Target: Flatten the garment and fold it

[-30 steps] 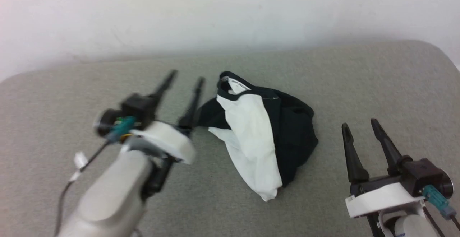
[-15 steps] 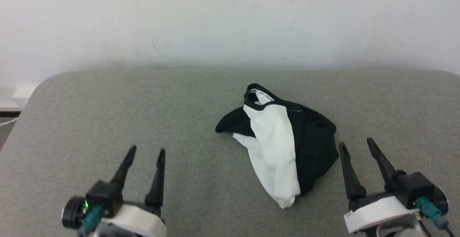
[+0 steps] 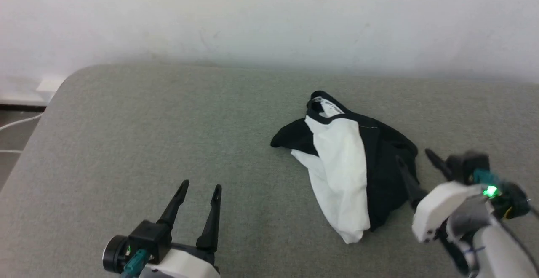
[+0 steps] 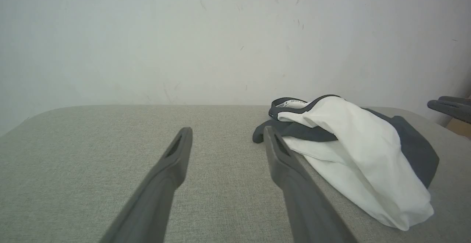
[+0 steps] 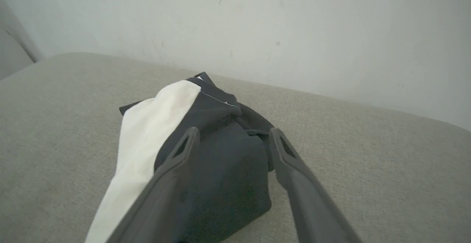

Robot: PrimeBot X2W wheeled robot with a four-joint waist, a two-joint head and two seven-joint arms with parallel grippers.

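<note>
Left gripper (image 3: 201, 184) noted low toward near edge of worktop (image 3: 168, 118), left of centre. Fingers spread wide, nothing between them, tips aimed toward far edge. Hovering above surface. Well apart from garment. Confirmed from left wrist view: same gripper (image 4: 226, 130) over bare grey cloth of worktop (image 4: 92, 143), garment lying off to right of right-hand finger.

Garment (image 3: 341, 164) found right of centre on worktop, collar end toward far edge. Crumpled in elongated heap, neither flattened nor folded. Black neck trim with label at far end. White body panel running down middle toward near edge, ending in blunt point. Black sleeve cloth bunched along right side, with further black flap protruding at left below collar. Same arrangement seen from left wrist view (image 4: 353, 151).

Right gripper (image 3: 412, 155) located at right side of garment, blurred in head view. Fingers parted, nothing pinched. From right wrist view, gripper (image 5: 234, 130) reaching with left finger over black bunched part of garment (image 5: 220, 169), right finger just past its right edge, white panel to left of them. No contact between fingers and cloth. Green light (image 3: 489, 192) lit on gripper body. Plain pale wall (image 3: 252, 17) behind far edge.
</note>
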